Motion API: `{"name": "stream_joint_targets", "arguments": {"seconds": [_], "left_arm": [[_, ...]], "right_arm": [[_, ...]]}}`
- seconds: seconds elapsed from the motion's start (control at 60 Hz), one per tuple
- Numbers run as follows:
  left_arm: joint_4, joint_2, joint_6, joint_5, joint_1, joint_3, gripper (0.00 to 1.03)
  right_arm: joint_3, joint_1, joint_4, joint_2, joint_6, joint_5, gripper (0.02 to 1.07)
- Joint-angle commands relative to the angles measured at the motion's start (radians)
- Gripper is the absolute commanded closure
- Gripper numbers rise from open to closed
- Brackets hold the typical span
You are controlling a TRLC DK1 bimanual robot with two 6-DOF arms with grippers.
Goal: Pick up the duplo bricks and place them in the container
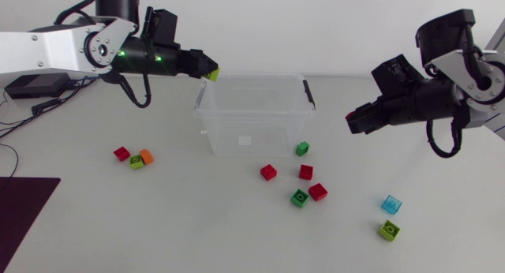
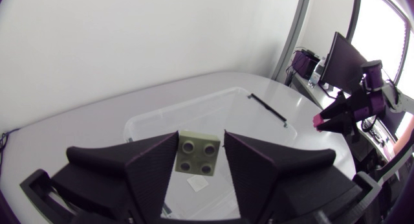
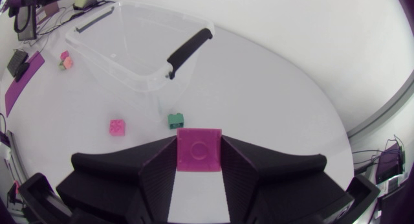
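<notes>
Head view: pinching a lime brick (image 1: 214, 72) in the left gripper (image 1: 210, 70) over the rear left corner of the clear container (image 1: 251, 77), risking a bounce off the rim onto the desk if letting go here. Left wrist view: gripping it squarely by two opposite sides. Right wrist view: clamping a red brick (image 3: 199, 153) in the right gripper (image 3: 199, 144), short of the container's right end.

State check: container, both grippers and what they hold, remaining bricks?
Container: upright, lidless, empty.
Left gripper: jaws shut on lime brick, over container's corner.
Right gripper: jaws shut on red brick, apart from container.
Loose bricks: ten, lying outside container.
</notes>
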Motion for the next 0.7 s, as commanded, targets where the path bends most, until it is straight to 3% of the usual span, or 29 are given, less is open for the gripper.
{"name": "stream_joint_targets", "arguments": {"seconds": [0.0, 0.2, 0.45, 0.683], "left_arm": [[-0.031, 0.056, 0.006, -0.022, -0.014, 0.058, 0.07], [-0.142, 0.043, 0.051, -0.043, 0.025, 0.110, 0.05], [-0.328, -0.039, 0.166, -0.042, 0.212, 0.170, 0.05], [-0.386, -0.099, 0.348, -0.036, 0.345, 0.061, 0.05]], "right_arm": [[0.054, 0.028, -0.004, 0.015, 0.036, -0.002, 0.86], [0.187, 0.113, 0.019, 0.095, 0.096, 0.004, 0.86], [0.320, 0.221, 0.065, 0.222, 0.125, 0.028, 0.85], [0.416, 0.252, 0.126, 0.352, 0.142, 0.028, 0.84]]}}
